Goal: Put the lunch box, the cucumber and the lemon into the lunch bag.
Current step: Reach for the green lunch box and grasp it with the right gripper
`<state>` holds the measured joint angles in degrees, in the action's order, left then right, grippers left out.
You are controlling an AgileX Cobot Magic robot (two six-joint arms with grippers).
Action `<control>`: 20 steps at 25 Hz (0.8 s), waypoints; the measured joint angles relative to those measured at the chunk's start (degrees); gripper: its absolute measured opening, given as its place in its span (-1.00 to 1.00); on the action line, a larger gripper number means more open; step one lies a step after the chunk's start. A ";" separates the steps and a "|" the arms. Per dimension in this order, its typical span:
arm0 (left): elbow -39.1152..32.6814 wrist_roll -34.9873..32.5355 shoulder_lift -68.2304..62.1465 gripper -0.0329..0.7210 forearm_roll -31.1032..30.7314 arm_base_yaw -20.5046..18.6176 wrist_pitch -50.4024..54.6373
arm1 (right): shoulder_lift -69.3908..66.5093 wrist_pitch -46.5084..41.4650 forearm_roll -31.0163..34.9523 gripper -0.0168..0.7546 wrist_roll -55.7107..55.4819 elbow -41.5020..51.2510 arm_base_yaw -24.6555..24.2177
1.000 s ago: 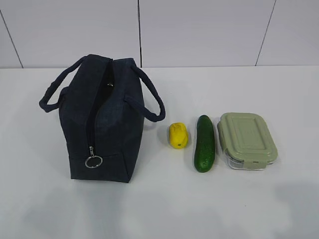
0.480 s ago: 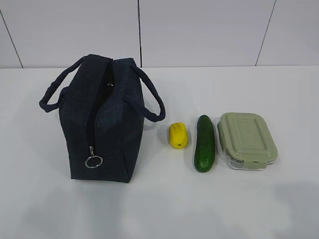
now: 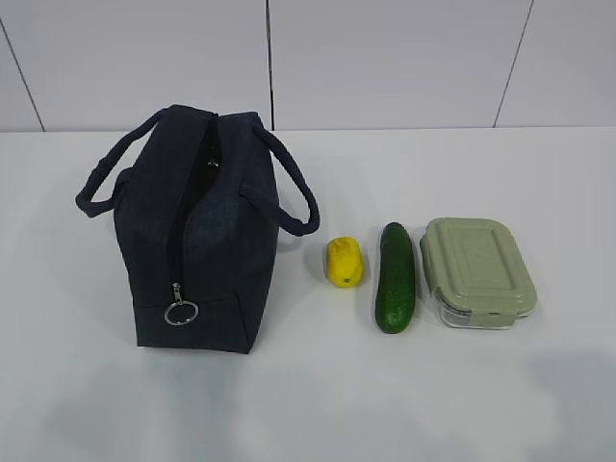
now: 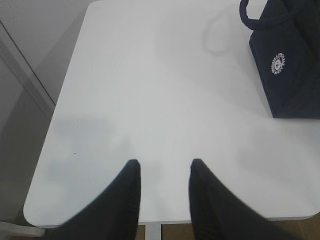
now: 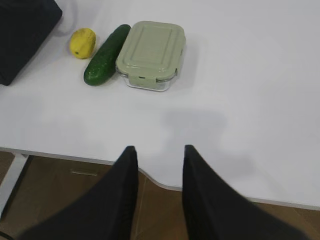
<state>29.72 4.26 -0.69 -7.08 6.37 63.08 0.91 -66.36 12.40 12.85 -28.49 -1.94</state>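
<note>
The dark navy lunch bag (image 3: 197, 231) stands upright on the left of the white table, its zipper running up the near end with a ring pull (image 3: 180, 312) low down. To its right lie the yellow lemon (image 3: 345, 261), the dark green cucumber (image 3: 396, 277) and the lunch box (image 3: 477, 271) with its sage-green lid, side by side. The right wrist view shows the lemon (image 5: 82, 43), cucumber (image 5: 106, 56) and lunch box (image 5: 151, 48) far ahead. My left gripper (image 4: 164, 164) hangs open over the table's near left corner, empty. My right gripper (image 5: 158, 149) is open and empty above the near table edge.
A pale panelled wall (image 3: 385, 58) rises behind the table. The table's left edge (image 4: 55, 125) and near rounded edge (image 5: 165, 184) show in the wrist views, with brown floor (image 5: 60, 185) below. The bag's corner with a white round logo (image 4: 277, 63) sits far right of the left gripper.
</note>
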 joint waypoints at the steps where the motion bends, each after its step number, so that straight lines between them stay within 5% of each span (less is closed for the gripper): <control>1: 0.00 0.00 0.00 -0.29 0.00 0.00 0.00 | 0.00 0.14 0.90 -0.33 0.00 0.00 0.00; 11: 0.00 0.00 0.00 -0.29 0.00 0.00 0.00 | -18.45 8.16 23.04 -0.33 2.92 0.00 0.00; 20: 0.00 0.00 0.00 -0.29 0.00 0.00 0.00 | -46.74 7.99 50.56 -0.33 25.86 -0.27 0.00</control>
<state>29.72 4.26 -0.69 -7.08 6.37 63.08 -45.83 -58.37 62.96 38.71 -28.76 -1.94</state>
